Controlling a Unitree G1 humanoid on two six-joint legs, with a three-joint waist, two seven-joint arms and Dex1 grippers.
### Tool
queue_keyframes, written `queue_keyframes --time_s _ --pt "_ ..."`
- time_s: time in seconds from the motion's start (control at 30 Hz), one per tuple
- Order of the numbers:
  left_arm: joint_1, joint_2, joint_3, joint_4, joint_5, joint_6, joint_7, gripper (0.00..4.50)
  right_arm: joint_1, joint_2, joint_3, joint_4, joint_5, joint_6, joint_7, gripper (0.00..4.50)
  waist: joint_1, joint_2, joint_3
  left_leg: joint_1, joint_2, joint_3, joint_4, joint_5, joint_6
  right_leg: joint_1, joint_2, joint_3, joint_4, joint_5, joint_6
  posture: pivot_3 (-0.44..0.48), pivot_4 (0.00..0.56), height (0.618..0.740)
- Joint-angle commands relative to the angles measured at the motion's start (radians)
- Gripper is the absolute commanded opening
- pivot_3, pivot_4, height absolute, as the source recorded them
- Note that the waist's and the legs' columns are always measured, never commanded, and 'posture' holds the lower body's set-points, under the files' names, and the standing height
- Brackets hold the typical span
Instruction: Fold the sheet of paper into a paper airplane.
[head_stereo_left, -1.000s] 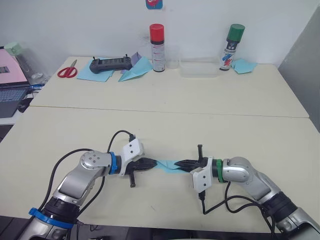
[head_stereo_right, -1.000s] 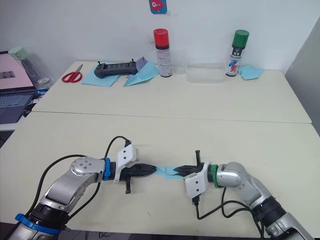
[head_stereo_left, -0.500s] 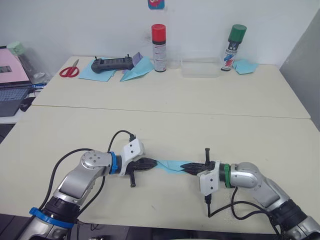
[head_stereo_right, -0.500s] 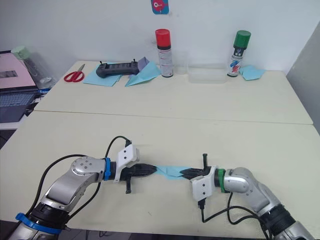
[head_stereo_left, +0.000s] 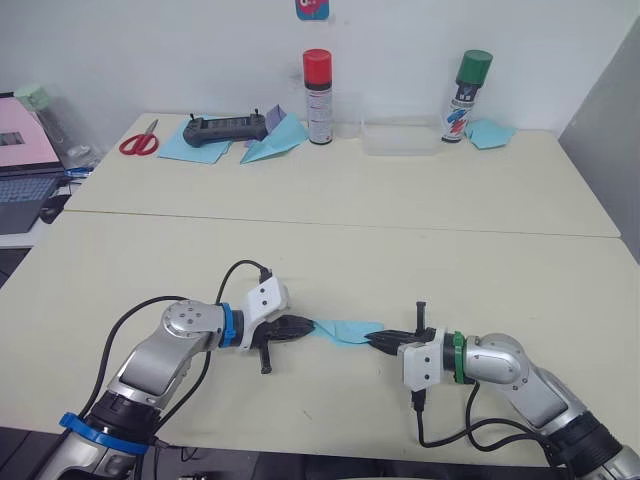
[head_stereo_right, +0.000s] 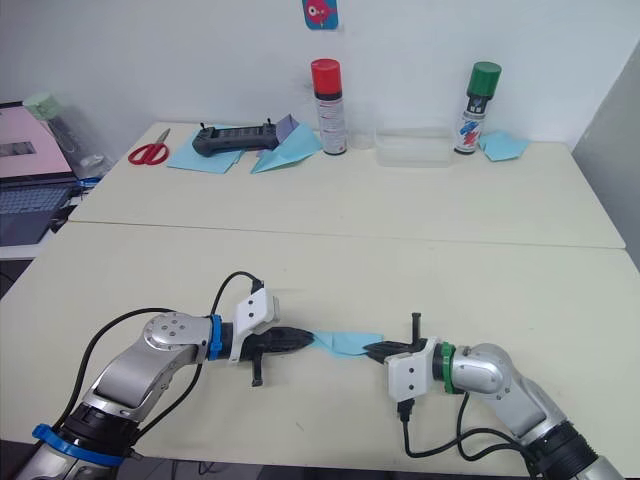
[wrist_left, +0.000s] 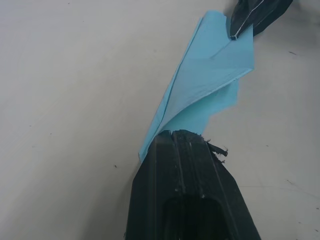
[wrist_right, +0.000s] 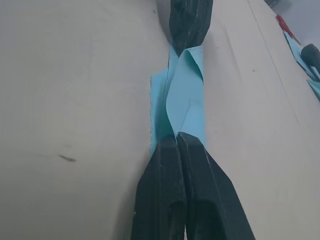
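The sheet of paper (head_stereo_left: 350, 330) is light blue and folded into a narrow, slightly twisted strip. It lies low over the near part of the table, stretched between my two grippers. My left gripper (head_stereo_left: 306, 328) is shut on its pointed left end; the left wrist view shows the paper (wrist_left: 210, 75) fanning out from the closed fingertips (wrist_left: 187, 142). My right gripper (head_stereo_left: 379, 341) is shut on the opposite end. In the right wrist view the paper (wrist_right: 186, 95) runs from its closed fingertips (wrist_right: 165, 150) to the left gripper (wrist_right: 190, 20) beyond.
Along the far edge of the table (head_stereo_left: 330, 230) stand a red-capped spray can (head_stereo_left: 316, 95), a green-capped spray can (head_stereo_left: 466, 95) and a clear box (head_stereo_left: 398, 137). A black controller (head_stereo_left: 222, 127), red scissors (head_stereo_left: 138, 140) and a wider blue dart (head_stereo_left: 272, 146) lie at far left; a laptop (head_stereo_left: 22, 165) sits off the left edge.
My right gripper has drawn back to the right and slightly nearer, so more of the blue paper shows between the two grippers. The left gripper has stayed put.
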Motion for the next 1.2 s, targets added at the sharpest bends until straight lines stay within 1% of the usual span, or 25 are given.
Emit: queue_keyframes --time_s 0.03,0.23,0.37,1.2 --pt "0.029 0.018 -0.027 0.063 0.058 0.022 0.013 0.0 0.019 0.001 0.003 -0.032 0.021 0.027 0.033 0.03 -0.001 0.0 0.0 0.0 0.0 0.0 0.0 0.0 0.0 0.0 0.0 0.0 0.0 0.0 0.0 0.0 0.15 0.74" --pt "0.034 0.021 -0.024 0.058 0.057 0.022 0.014 0.0 0.007 0.016 0.009 -0.029 0.02 0.037 0.037 0.03 -0.001 0.0 -0.001 0.001 0.0 0.0 0.0 0.0 0.0 0.001 0.0 0.0 0.0 0.0 0.0 0.0 0.15 0.74" --pt "0.044 0.028 -0.018 0.045 0.054 0.03 0.015 0.0 -0.015 0.015 0.005 0.016 0.005 0.012 0.035 0.03 -0.002 0.0 -0.002 0.001 0.0 0.0 0.0 0.0 0.0 0.001 0.0 0.0 0.0 0.0 0.0 0.0 0.15 0.74" --pt "0.042 0.036 -0.02 0.028 0.047 0.044 0.01 0.0 -0.073 0.026 0.004 0.168 -0.029 -0.094 0.026 0.03 -0.003 0.0 -0.004 0.002 0.001 0.0 0.0 0.0 0.0 0.001 0.001 0.0 0.001 0.0 0.0 0.0 0.15 0.74"
